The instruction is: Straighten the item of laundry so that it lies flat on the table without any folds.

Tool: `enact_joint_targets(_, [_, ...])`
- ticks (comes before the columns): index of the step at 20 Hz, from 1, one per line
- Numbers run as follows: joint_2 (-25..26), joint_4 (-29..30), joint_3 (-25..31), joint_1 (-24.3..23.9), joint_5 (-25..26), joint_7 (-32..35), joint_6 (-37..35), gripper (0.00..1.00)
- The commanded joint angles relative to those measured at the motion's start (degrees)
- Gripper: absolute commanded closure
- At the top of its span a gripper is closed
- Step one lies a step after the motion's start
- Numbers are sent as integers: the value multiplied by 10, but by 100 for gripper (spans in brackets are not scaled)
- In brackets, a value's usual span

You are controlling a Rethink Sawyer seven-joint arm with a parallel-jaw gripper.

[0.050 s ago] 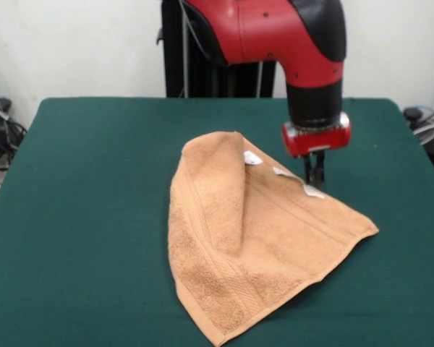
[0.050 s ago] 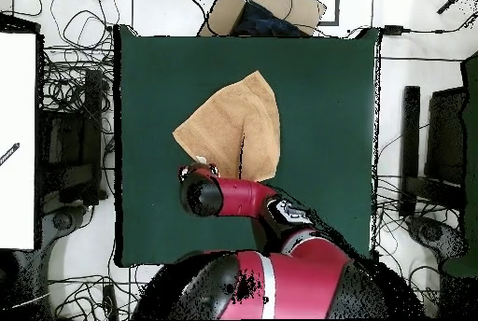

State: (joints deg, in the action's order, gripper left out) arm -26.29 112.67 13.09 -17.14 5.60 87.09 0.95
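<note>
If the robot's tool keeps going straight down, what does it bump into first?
Most likely the far edge of the peach-orange terry towel, near its small white label. The black tool points down right there. Depth is unclear, so it might just miss and meet the dark green table.

Lighting is bright, even and diffuse from above. The towel (image 1: 253, 246) casts a soft, narrow shadow on the counter (image 1: 79, 217). Glossy arm (image 1: 275, 32) panels show faint glare. Focus is slightly soft.
</note>
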Motion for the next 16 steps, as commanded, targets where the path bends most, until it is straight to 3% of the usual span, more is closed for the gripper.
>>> enact_joint_targets(1, [-67, 107, -21, 22, -35, 179, 10, 100])
enact_joint_targets(5, [-88, 124, -20, 23, -50, 173, -5, 100])
enact_joint_targets(12, [-39, 61, 0, 9, -45, 118, -16, 100])
enact_joint_targets(13, [-35, 53, -1, 9, -46, 114, -21, 0])
enact_joint_targets(16, [-37, 49, -12, 15, -34, 112, 10, 0])
